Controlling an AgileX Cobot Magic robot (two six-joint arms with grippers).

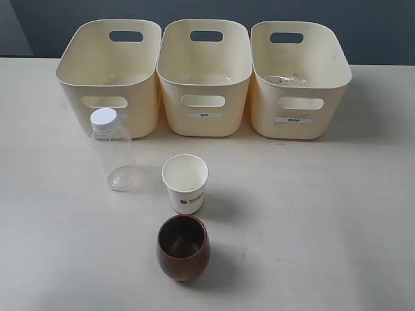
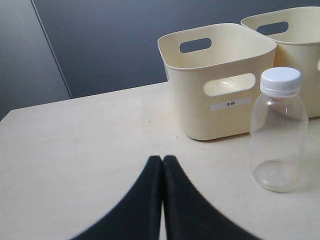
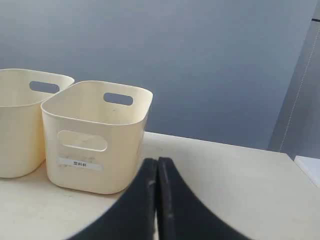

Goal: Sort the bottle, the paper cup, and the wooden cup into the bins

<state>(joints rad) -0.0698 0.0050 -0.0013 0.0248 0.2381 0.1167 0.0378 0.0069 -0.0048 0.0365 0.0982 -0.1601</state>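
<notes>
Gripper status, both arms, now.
Left gripper: closed, holding nothing.
Right gripper: closed, holding nothing.

Three bins (image 1: 204, 78) stand side by side in a row at the back of the bench (image 1: 324, 220), nearly touching. The bottle (image 1: 111, 150) stands upright just before the left bin. The paper cup (image 1: 185, 184) stands right of the bottle, before the middle bin. The wooden cup (image 1: 183, 247) sits just in front of the paper cup, nearest the bench's front edge.
</notes>
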